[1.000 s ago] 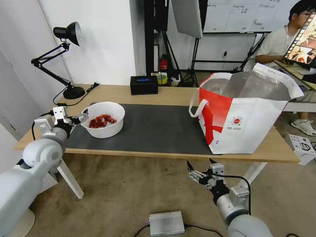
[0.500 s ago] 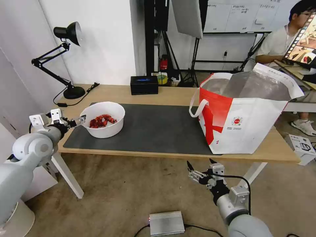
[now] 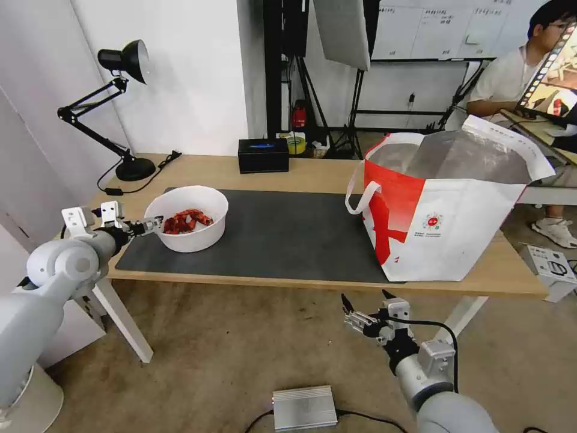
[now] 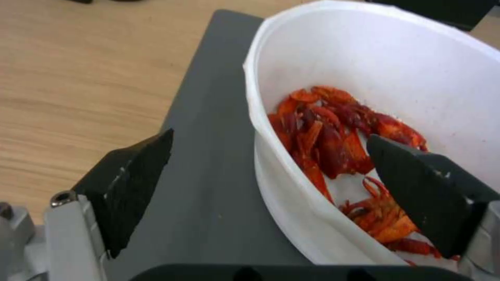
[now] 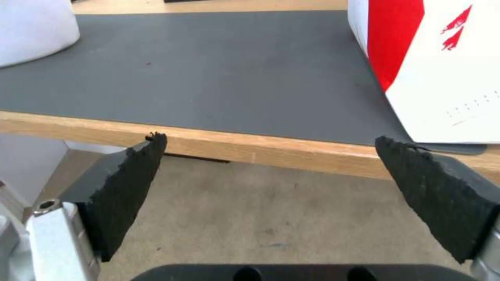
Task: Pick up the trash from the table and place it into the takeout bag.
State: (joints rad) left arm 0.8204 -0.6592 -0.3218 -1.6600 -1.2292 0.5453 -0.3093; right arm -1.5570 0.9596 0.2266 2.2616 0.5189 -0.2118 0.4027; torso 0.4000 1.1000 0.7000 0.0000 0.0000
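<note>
The trash in view is a white round bowl of red shellfish scraps, standing on the left end of the dark grey mat on the table. My left gripper is open at the bowl's left rim. In the left wrist view the gripper straddles the bowl wall, one finger outside over the mat and the other finger inside above the scraps. The takeout bag stands open at the right. My right gripper hangs open below the table's front edge.
A black desk lamp stands at the back left and a black box at the back middle. A silver unit lies on the floor near my right arm. In the right wrist view, gripper faces the table edge, bag at one side.
My left gripper has dropped slightly along the bowl's left rim. The bowl, the bag and my right arm have not moved.
</note>
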